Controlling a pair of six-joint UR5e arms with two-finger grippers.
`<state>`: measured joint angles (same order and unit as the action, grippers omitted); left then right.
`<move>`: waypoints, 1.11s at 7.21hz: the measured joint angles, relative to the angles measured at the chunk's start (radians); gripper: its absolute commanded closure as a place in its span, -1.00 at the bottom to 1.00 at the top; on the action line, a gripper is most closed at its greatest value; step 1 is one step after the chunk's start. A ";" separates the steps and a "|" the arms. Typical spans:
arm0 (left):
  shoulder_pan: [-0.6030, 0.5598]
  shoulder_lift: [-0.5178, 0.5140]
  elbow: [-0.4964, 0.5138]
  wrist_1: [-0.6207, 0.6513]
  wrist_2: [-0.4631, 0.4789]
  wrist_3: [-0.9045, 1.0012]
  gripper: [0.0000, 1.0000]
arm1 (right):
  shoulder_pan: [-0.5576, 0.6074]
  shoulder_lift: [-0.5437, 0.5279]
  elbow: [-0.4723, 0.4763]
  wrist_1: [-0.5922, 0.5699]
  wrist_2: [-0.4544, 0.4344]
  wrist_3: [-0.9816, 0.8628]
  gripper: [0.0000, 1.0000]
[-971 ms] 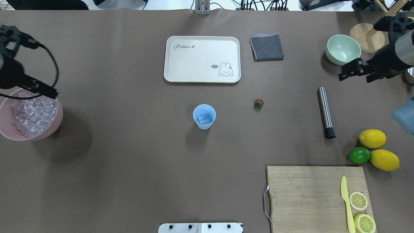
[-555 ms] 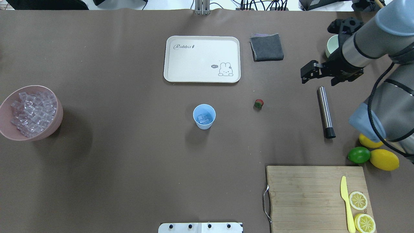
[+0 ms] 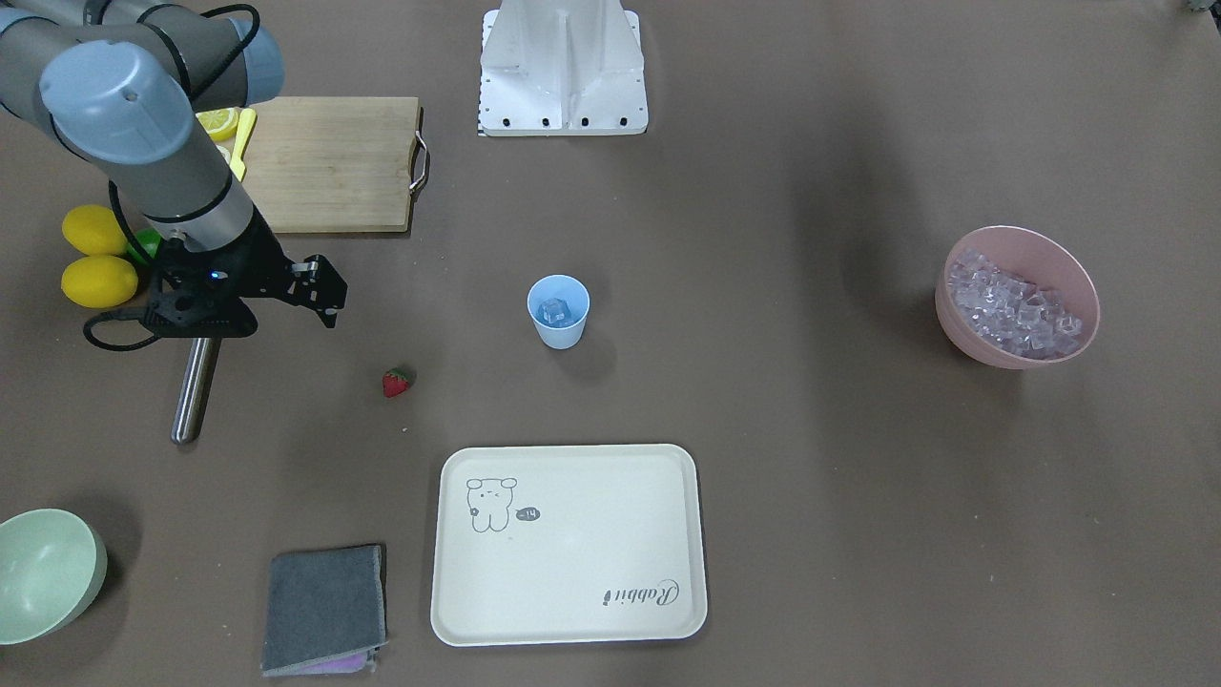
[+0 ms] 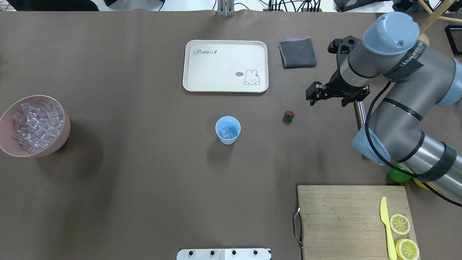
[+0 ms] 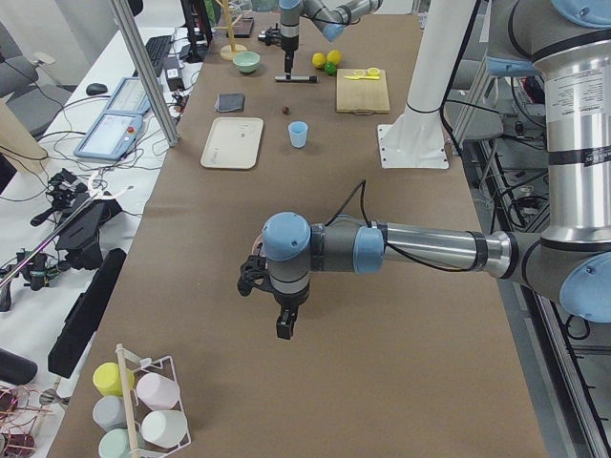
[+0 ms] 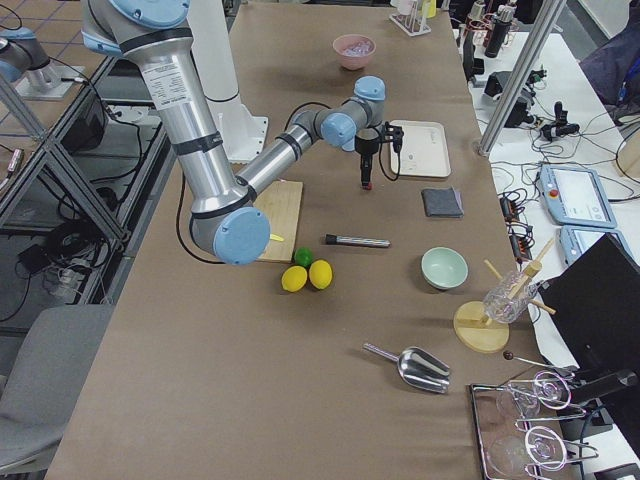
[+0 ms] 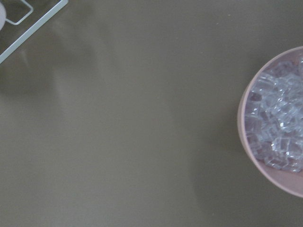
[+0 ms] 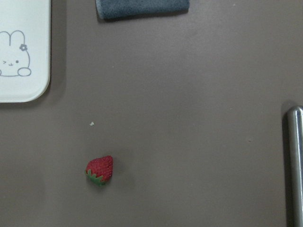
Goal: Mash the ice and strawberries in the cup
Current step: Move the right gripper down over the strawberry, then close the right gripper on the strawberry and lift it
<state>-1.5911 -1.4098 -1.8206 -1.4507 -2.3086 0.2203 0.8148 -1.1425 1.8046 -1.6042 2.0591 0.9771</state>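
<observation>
Overhead exterior puts the right gripper (image 4: 312, 95) near the strawberry (image 4: 288, 116), off to one side and not over it. Its jaws look spread, with nothing between them. The berry lies alone on the table, well apart from the cup (image 4: 228, 130), which stands upright near the middle with a few cubes of ice (image 4: 226, 133) already inside. The rest of the cubes fill the pink bowl (image 4: 8, 108) at the far left edge.

We judge the step in hand to be fetching the berry. To do it well we would centre the jaws over the red body (the wrist view has it low and left of centre), come straight down, close gently and avoid the leafy top. The steel rod (image 3: 194, 391) lies under the wrist, so we would keep the descent clear of it.

The left gripper (image 5: 284, 326) shows only in the side view, and we cannot tell how its jaws stand.

The table cover (image 4: 144, 187) is plain matte brown, a good contrast for a small red target. The tray (image 4: 202, 77) and grey cloth (image 4: 298, 52) sit beyond the berry. Desks, cables and screens line the room's edge.
</observation>
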 measured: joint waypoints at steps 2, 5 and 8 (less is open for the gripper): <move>-0.018 0.011 0.005 0.033 0.015 0.049 -0.99 | -0.050 0.078 -0.128 0.053 -0.046 0.041 -1.00; -0.029 0.012 0.011 0.038 0.015 0.066 -0.99 | -0.093 0.141 -0.319 0.248 -0.086 0.115 -0.96; -0.027 0.011 0.014 0.036 0.016 0.062 -0.99 | -0.118 0.147 -0.351 0.269 -0.101 0.122 -0.27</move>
<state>-1.6185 -1.3992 -1.8065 -1.4148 -2.2930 0.2827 0.6965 -0.9951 1.4539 -1.3356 1.9581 1.0991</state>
